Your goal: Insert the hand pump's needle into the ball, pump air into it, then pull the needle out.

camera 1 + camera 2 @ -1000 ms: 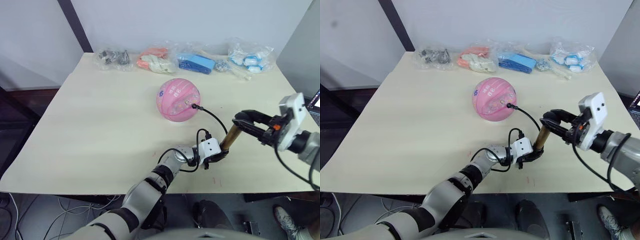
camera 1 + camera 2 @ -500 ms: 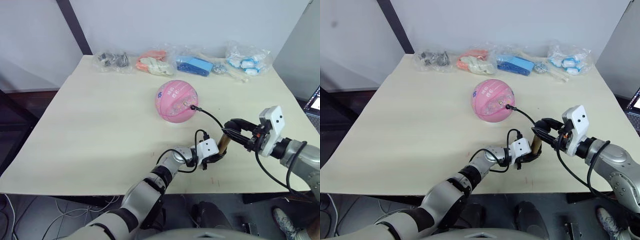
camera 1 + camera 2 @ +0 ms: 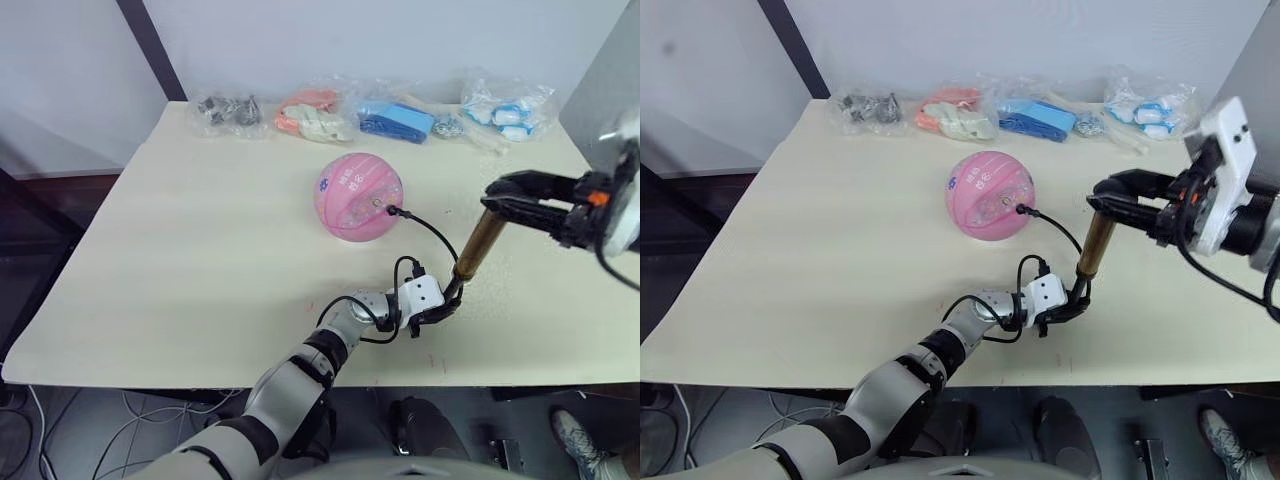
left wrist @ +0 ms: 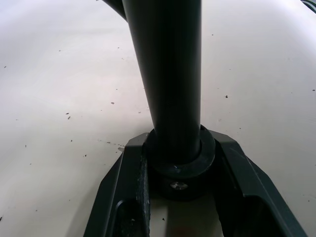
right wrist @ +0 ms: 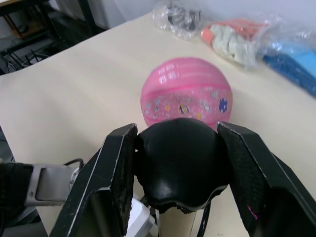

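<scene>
The pink ball point(image 3: 358, 196) rests on the table's middle. The needle's black fitting point(image 3: 393, 211) sits against the ball's right side, with the pin itself hidden inside. From it the thin black hose point(image 3: 440, 236) curves down to the hand pump point(image 3: 477, 245), whose gold barrel stands tilted. My left gripper point(image 3: 446, 304) is shut on the pump's black base cap point(image 4: 180, 165), low on the table. My right gripper point(image 3: 494, 196) is shut on the black handle point(image 5: 180, 163) at the top, right of the ball.
Several clear bags line the far edge of the table point(image 3: 200, 230): dark metal parts point(image 3: 226, 108), orange and white items point(image 3: 310, 118), blue items point(image 3: 397, 120), and blue-white items point(image 3: 508, 108). The table's front edge runs just below my left gripper.
My right gripper first pressed the handle down toward the base, then pulled it up and to the right, lengthening the pump. The left gripper stayed on the base cap.
</scene>
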You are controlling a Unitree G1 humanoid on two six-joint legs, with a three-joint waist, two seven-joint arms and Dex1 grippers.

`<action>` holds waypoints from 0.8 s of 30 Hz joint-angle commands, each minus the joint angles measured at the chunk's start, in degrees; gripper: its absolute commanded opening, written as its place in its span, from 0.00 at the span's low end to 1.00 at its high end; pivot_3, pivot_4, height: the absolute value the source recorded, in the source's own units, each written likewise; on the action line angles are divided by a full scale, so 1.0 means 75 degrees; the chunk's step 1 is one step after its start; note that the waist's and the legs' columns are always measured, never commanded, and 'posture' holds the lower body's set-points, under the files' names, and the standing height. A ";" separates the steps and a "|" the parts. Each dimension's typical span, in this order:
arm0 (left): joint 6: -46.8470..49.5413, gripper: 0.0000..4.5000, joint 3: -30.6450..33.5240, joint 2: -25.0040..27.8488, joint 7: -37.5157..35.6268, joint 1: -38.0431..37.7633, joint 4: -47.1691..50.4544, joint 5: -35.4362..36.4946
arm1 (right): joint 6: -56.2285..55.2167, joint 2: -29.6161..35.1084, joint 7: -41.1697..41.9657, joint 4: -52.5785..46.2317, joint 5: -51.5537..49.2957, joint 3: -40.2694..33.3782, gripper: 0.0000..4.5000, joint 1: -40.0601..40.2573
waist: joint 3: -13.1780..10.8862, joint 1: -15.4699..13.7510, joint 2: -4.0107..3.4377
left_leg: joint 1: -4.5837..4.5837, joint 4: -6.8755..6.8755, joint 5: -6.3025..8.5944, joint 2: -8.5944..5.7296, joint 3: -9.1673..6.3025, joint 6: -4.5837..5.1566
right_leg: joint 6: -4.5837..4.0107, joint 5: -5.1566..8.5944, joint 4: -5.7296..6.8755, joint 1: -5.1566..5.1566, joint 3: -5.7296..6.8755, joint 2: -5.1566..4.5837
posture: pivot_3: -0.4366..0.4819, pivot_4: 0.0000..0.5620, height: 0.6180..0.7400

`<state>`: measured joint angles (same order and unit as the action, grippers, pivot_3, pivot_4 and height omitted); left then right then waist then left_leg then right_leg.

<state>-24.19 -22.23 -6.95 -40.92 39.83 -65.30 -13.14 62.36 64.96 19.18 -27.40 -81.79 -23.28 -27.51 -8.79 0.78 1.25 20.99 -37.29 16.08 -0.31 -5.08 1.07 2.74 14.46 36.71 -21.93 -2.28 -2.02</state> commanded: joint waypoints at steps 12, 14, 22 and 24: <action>0.0414 0.25 -0.0225 0.0352 -0.0072 -0.0339 -0.0554 -0.0393 | -0.1143 -0.1352 0.0053 -0.0493 0.1743 0.0508 0.46 0.2464 | 0.0018 0.0000 0.0050 | 0.0006 -0.0002 0.0000 0.0002 -0.0001 0.0000 | 0.0006 -0.0003 0.0004 -0.0002 -0.0002 0.0006 | 0.48 0.27 1.00; 0.0411 0.25 -0.0224 0.0393 -0.0090 -0.0341 -0.0547 -0.0391 | -0.1509 -0.1585 0.0291 -0.0425 0.2607 0.1215 0.46 0.2917 | 0.0035 0.0021 0.0069 | -0.0022 0.0001 0.0000 0.0006 0.0001 0.0000 | 0.0027 0.0010 0.0005 0.0017 -0.0003 0.0013 | 0.48 0.27 1.00; 0.0438 0.25 -0.0223 0.0415 -0.0135 -0.0358 -0.0475 -0.0371 | -0.2719 -0.2855 0.0934 0.0712 0.5042 0.3425 0.46 0.3605 | 0.0141 0.0046 0.0136 | -0.0059 0.0009 0.0001 0.0063 -0.0004 -0.0002 | 0.0028 0.0019 0.0003 0.0038 0.0007 0.0079 | 0.48 0.27 1.00; 0.0445 0.25 -0.0208 0.0417 -0.0143 -0.0357 -0.0462 -0.0367 | -0.2810 -0.3045 0.1052 0.0861 0.5269 0.3532 0.46 0.3676 | 0.0167 0.0055 0.0152 | -0.0069 0.0015 0.0001 0.0070 -0.0005 -0.0002 | 0.0014 0.0019 0.0004 0.0048 0.0001 0.0089 | 0.48 0.27 1.00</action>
<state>-22.66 -21.87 -5.56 -40.75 39.27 -65.45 -13.14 37.14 42.27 27.05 -27.82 -46.67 -4.10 -4.33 -7.54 1.20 2.39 20.42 -37.15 16.09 0.26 -5.13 1.05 2.80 14.62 36.74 -21.50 -2.27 -1.31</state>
